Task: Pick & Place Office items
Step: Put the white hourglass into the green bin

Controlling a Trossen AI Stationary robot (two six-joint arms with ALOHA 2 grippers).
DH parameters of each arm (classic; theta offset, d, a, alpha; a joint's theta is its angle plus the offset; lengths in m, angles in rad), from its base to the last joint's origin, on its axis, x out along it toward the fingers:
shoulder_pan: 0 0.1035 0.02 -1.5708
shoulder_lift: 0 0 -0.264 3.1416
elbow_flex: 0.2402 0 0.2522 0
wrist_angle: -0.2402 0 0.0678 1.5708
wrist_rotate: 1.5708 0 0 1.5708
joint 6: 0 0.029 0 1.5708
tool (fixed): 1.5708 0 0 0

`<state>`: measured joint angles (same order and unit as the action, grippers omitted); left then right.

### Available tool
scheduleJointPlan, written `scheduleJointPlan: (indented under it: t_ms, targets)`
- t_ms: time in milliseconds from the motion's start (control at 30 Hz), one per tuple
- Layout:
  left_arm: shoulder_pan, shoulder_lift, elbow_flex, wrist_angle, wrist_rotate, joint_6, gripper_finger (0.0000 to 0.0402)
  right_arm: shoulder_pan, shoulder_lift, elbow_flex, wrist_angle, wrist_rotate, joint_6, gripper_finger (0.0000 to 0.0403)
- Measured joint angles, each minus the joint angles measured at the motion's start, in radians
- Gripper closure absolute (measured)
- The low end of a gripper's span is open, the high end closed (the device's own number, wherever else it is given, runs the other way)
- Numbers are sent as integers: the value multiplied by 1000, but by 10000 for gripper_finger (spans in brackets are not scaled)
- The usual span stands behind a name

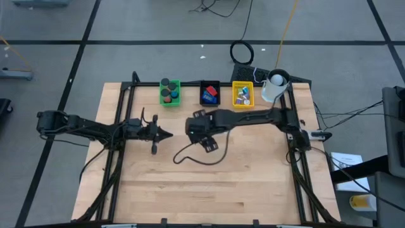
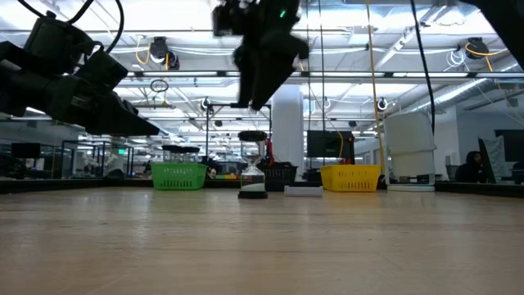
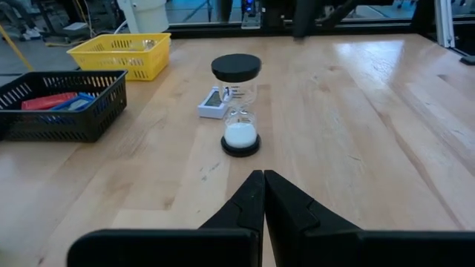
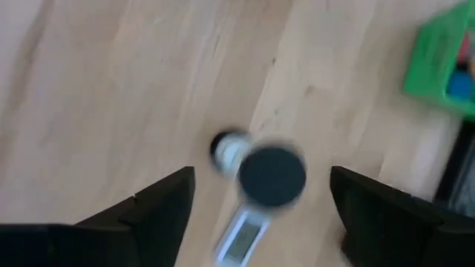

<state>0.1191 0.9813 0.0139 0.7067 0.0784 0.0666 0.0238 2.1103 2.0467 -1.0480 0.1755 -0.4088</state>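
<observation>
A small sand timer [image 3: 237, 104] with a black top cap, a clear body and white sand stands upright on its black base in the middle of the wooden table. A little white rectangular piece [image 3: 214, 104] lies flat beside it. My right gripper [image 4: 261, 178] hangs open above the timer, one finger on either side of the cap [image 4: 272, 176] and well clear of it; the low view shows it [image 2: 260, 82] high over the timer [image 2: 252, 187]. My left gripper [image 3: 263, 182] is shut and empty, pointing at the timer from the table's left.
Green tray [image 1: 169, 92], black tray [image 1: 210, 93] and yellow tray [image 1: 242, 94] stand in a row at the far edge, each holding small items. A white cup [image 1: 275, 85] is at the far right. My right arm's dark cable [image 1: 190, 156] loops above the table near the middle.
</observation>
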Motion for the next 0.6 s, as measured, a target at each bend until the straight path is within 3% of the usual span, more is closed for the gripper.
scheduleJointPlan:
  t_ms: [133, 267, 400, 600]
  targets:
    - [-20, 0, 0, 0, 1, -1, 385, 39, -91, -58, -61, 46, 112, 138]
    - [-39, 0, 12, -2, 1, -86, 385, 62, -275, -348, 100, 116, 164, 216]
    - [-41, 0, 64, -36, 1, -148, 385, 53, -502, -741, 452, 141, 195, 301]
    - [-42, 1, 259, -352, -50, -141, 375, 21, -770, -1287, 1227, 137, 164, 394]
